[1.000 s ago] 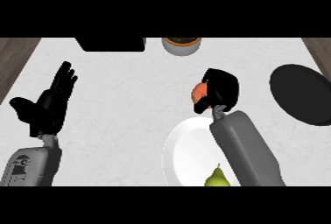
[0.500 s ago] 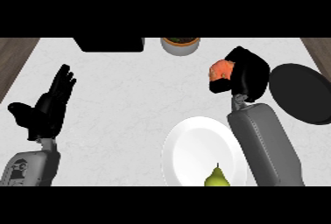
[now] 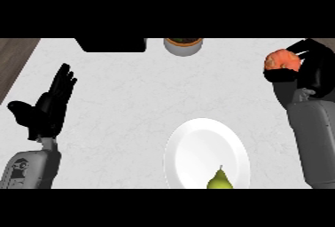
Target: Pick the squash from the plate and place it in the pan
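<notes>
My right hand (image 3: 313, 66) is at the far right of the counter, shut on the orange squash (image 3: 281, 62), which sticks out to the left of its curled fingers. The hand and squash hang over the black pan (image 3: 282, 92). Most of the pan is hidden under the hand and grey forearm; only a dark edge shows left of the wrist. The white plate (image 3: 203, 146) lies at the lower middle, nearer to me than the hand. My left hand (image 3: 47, 108) rests open at the left, fingers up.
A green-yellow pear (image 3: 220, 179) lies on the near part of the plate. At the back edge stand a small round pot (image 3: 183, 45) and a black box (image 3: 111, 44). A wooden strip (image 3: 13, 62) borders the counter's left side.
My right hand has carried the squash off the plate, up and to the right, until it is over the pan. The left hand has stayed put.
</notes>
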Action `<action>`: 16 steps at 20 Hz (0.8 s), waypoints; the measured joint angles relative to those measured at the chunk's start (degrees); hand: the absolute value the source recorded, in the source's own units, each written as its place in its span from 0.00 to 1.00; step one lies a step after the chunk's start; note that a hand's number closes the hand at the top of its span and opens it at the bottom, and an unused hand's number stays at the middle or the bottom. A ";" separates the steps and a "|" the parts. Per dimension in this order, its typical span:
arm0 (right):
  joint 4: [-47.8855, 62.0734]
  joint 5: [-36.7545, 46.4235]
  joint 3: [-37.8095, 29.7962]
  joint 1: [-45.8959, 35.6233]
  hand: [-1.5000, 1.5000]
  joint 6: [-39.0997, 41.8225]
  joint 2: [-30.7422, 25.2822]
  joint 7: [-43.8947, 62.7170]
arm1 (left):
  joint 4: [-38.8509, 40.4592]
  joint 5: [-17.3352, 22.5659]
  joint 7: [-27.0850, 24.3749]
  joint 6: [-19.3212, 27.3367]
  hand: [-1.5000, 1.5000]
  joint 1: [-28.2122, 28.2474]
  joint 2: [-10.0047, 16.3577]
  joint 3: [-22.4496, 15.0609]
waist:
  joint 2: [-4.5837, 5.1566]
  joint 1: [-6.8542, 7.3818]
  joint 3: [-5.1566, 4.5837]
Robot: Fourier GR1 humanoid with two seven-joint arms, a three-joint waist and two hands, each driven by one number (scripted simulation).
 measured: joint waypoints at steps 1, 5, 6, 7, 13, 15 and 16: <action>2.56 -1.00 -1.52 -0.13 1.00 -0.68 -1.67 -2.13 | -0.07 -0.10 -0.08 -0.11 0.50 0.10 0.05 -0.10 | 0.07 0.17 0.02; 12.51 -4.10 -6.51 -0.65 1.00 -3.45 -7.66 -10.44 | -0.40 0.34 0.19 -0.61 0.50 -0.30 0.32 0.18 | 0.22 0.63 0.04; 15.32 -3.65 -7.20 -0.58 1.00 -5.27 -8.59 -11.98 | -0.73 0.34 0.46 -0.64 0.50 -0.27 0.06 -0.12 | 0.30 0.84 0.05; 17.74 -3.55 -7.88 -0.61 1.00 -6.20 -9.95 -13.63 | 0.01 0.37 0.06 -0.74 0.50 -0.61 0.17 0.10 | 0.37 0.85 0.07; 34.06 -4.85 -13.05 -2.24 1.00 -12.26 -17.20 -23.99 | 0.42 -0.11 -0.36 -0.44 0.50 -1.90 -0.46 -0.47 | 0.86 1.85 0.19; 38.75 -5.99 -14.82 -2.93 1.00 -13.93 -18.67 -27.33 | 0.06 -0.33 0.21 -0.22 0.50 -2.10 -0.89 -0.99 | 0.97 2.21 0.23; 40.70 -6.53 -15.67 -3.02 1.00 -14.84 -19.25 -28.82 | 0.19 -0.60 -0.11 -0.06 0.50 -1.81 -1.31 -1.36 | 1.07 2.37 0.27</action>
